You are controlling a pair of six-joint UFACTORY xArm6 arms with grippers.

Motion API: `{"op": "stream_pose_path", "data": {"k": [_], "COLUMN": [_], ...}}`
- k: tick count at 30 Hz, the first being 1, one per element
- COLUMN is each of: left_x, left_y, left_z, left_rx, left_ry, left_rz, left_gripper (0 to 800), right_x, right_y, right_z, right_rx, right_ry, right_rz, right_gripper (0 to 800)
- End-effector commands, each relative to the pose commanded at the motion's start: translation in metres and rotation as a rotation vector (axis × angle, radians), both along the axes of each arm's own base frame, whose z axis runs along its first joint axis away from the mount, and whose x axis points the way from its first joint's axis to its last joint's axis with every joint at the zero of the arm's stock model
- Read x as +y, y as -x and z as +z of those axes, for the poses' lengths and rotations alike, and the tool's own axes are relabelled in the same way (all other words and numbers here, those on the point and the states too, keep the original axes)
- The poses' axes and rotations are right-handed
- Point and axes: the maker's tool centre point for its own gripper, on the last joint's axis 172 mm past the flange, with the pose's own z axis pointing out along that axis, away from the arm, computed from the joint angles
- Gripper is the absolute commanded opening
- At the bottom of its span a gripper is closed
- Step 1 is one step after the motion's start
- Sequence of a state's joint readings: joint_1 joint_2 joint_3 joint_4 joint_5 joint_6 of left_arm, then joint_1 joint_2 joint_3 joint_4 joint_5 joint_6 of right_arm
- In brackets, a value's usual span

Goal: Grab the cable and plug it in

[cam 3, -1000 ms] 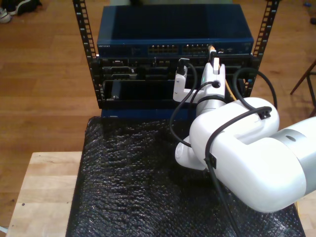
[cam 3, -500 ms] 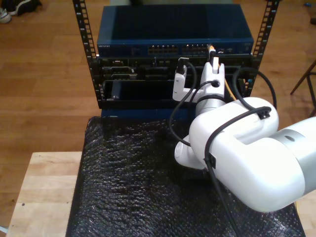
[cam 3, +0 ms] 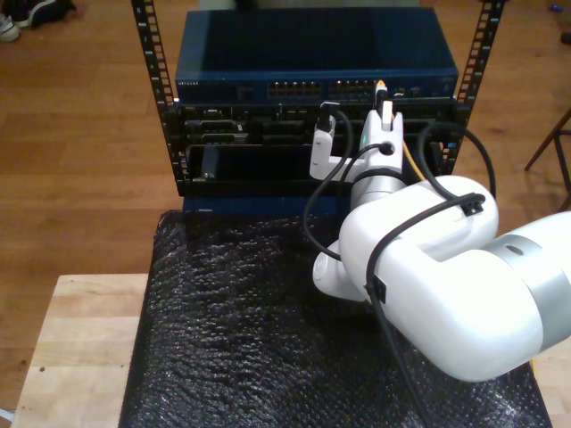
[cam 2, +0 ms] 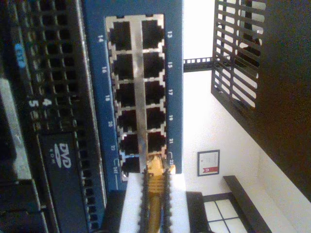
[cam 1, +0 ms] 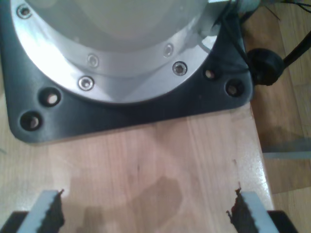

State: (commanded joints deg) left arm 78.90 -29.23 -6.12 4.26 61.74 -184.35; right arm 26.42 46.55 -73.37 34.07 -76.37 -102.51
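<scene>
Seen from the exterior camera, going from that view's left to its right: bare wooden surface [cam 3: 80, 339], then a black textured mat [cam 3: 241, 339], then a large white arm reaching toward a dark rack [cam 3: 156, 98] that holds a blue network switch [cam 3: 312, 67].

My second gripper [cam 3: 385, 114] sits at the switch face, toward the exterior view's right end of the port rows. Its fingers [cam 2: 142, 204] are pressed onto the cable [cam 2: 155, 194], pinching the yellow-orange length just behind its plug. In the second wrist view the plug tip is at the mouth of a port [cam 2: 156, 143] near the number 21, at the last rows of the port block; whether it has seated I cannot tell.

My first gripper [cam 1: 146, 213] hovers over pale wood beside a black mounting base [cam 1: 121, 116], its fingers spread wide and holding nothing.

To do this step well, I judge the plug should stay square to the opening and be pushed straight in, slowly, with the pinch kept firm so the cable does not buckle or slide back. Any sideways drift risks catching the port's edge.
</scene>
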Motion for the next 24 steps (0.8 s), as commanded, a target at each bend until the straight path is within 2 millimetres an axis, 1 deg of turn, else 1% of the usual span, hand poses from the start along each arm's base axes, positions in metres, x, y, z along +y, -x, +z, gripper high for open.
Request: {"op": "stream_pose_path", "data": {"k": [3, 11, 12, 13, 15, 18, 21, 24], "left_x": [0.000, 0.000, 0.000, 0.000, 0.000, 0.000, 0.000, 0.000], "left_y": [0.000, 0.000, 0.000, 0.000, 0.000, 0.000, 0.000, 0.000], "left_z": [0.000, 0.000, 0.000, 0.000, 0.000, 0.000, 0.000, 0.000], "left_rx": [0.000, 0.000, 0.000, 0.000, 0.000, 0.000, 0.000, 0.000], "left_ry": [-0.002, -0.002, 0.000, 0.000, 0.000, 0.000, 0.000, -0.002], "left_rz": [0.000, 0.000, 0.000, 0.000, 0.000, 0.000, 0.000, 0.000], "left_gripper": [800, 800, 800, 800, 800, 800, 800, 800], "right_x": [-0.005, -0.004, -0.003, -0.003, 0.001, 0.004, 0.005, 0.005], "right_y": [-0.002, -0.004, -0.004, -0.004, -0.004, -0.005, -0.007, -0.004], "right_z": [0.001, 0.003, 0.002, 0.002, 0.004, -0.001, -0.004, 0.002], "right_rx": [-0.003, -0.007, -0.006, -0.006, -0.009, 0.006, 0.018, 0.019], "right_ry": [-0.002, -0.007, -0.009, -0.006, 0.000, 0.005, 0.005, -0.007], "right_rz": [-0.007, -0.005, -0.004, -0.002, 0.012, 0.025, 0.033, 0.041], "right_gripper": [0, 0, 14, 49, 144, 216, 233, 235]}}
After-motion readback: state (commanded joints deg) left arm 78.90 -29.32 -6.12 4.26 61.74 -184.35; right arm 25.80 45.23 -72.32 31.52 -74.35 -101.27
